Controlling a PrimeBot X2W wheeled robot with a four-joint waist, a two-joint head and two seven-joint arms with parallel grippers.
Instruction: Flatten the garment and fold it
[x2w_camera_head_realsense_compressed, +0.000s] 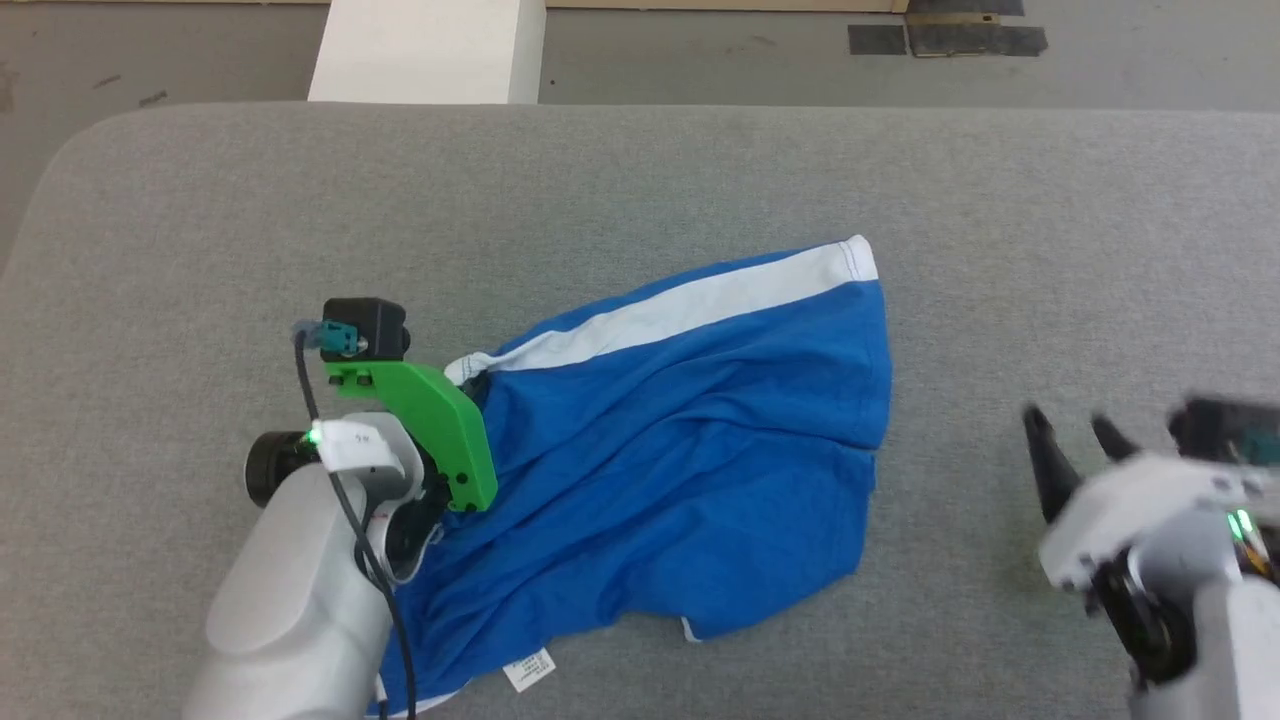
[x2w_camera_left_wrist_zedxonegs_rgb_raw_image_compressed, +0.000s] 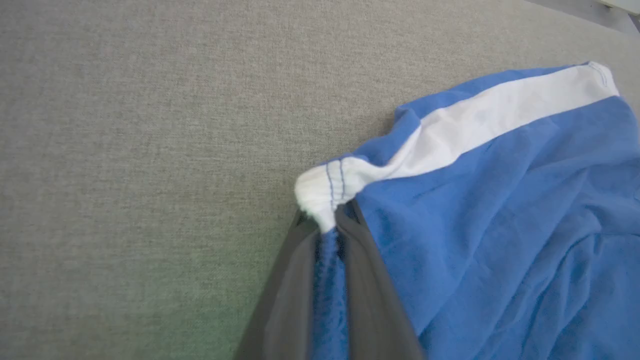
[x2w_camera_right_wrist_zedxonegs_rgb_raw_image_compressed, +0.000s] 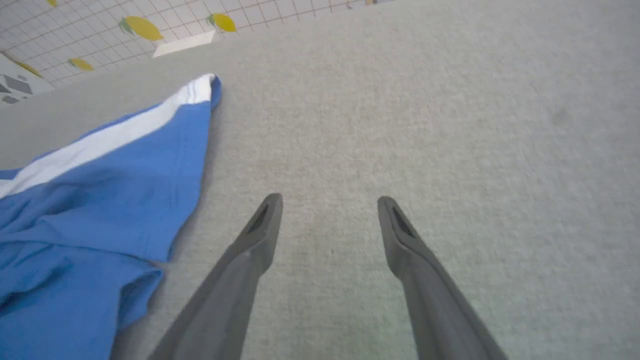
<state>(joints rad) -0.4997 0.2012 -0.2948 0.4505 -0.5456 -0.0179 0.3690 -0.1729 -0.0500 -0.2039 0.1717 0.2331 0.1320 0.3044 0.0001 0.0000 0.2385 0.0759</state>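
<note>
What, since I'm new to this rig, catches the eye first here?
Bright blue shorts with a white stripe lie rumpled at the centre of the grey fabric surface. The left gripper is shut on their white-trimmed corner; the right gripper hangs open over bare fabric to their right.

A grey, fabric-covered bench (x2w_camera_head_realsense_compressed: 700, 170) with a rounded far-left corner carries bright blue soft-fabric shorts (x2w_camera_head_realsense_compressed: 690, 450), lying rumpled and creased near its middle. Their white side stripe (x2w_camera_head_realsense_compressed: 690, 305) runs toward the far right. A small white label (x2w_camera_head_realsense_compressed: 529, 670) sticks out at their near side.
</note>
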